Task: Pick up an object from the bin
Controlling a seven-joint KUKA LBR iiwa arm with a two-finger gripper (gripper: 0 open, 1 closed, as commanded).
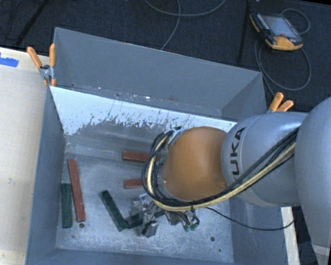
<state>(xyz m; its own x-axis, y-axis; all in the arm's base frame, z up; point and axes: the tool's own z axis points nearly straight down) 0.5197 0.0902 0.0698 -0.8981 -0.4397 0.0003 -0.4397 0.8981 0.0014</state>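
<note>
Grey arm [274,156] lettered "UKA", claw [147,222] touching dark green stick [112,209], grip cannot be told.

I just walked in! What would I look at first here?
The big grey arm with its round orange cover, reaching in from the right, catches the eye first. Its gripper hangs low in the grey bin, right by the end of a dark green stick near the middle. On the bin's left, a red-brown stick and another dark green stick lie side by side.
</note>
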